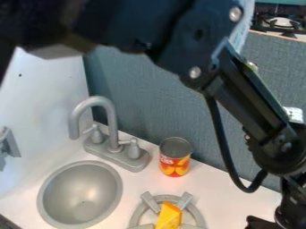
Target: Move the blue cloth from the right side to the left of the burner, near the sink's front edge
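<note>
The black gripper (pixel 264 222) is low in the right-hand corner, partly cut off by the view's edge, just over the white table (pixel 230 201); I can't tell whether it is spread or pressed together, or whether it has hold of anything. Nearest on its left is the yellow-orange wedge (pixel 169 216), sitting on the grey burner (pixel 186 199) at the bottom edge, with a stretch of white surface between burner and gripper. The burner's raised prongs stand around the wedge.

Along the back, the table ends at a blue-grey panel (pixel 143 103); on the left a white wall (pixel 42 112) closes it off. A red and orange can (pixel 175 156) stands upright behind the burner, near that back edge, with the faucet (pixel 108 129) and its two handles just left of it. In front of the faucet, left of the burner, the round sink (pixel 65 183) drops below the table's surface. Overhead, the arm (pixel 257 98) slants across from the upper left, a black cable (pixel 222 138) looping down beneath it, right of the can.
</note>
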`<state>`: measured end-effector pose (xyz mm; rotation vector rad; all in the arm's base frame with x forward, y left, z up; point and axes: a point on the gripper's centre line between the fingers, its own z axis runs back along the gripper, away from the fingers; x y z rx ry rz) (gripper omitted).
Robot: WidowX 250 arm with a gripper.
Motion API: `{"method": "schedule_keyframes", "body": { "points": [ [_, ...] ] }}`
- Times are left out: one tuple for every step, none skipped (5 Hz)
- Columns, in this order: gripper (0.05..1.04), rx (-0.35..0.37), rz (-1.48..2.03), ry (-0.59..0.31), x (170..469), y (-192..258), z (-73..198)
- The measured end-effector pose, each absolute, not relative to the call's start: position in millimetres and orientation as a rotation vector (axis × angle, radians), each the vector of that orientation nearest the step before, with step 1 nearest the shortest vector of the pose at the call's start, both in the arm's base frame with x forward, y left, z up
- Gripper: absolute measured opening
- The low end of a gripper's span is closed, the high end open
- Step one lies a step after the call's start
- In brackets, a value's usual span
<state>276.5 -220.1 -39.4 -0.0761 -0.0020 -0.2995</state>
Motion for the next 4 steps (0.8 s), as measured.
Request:
{"method": "schedule_keyframes", "body": {
  "points": [
    [1.000, -0.100, -0.307, 0.020, 287, -229, -49],
    [1.000, -0.089, -0.295, 0.021, 296, -229, -53],
    [0.946, -0.056, -0.270, 0.004, 305, -229, -53],
    [0.663, -0.048, -0.255, -0.003, 307, -228, -52]
  ]
}}
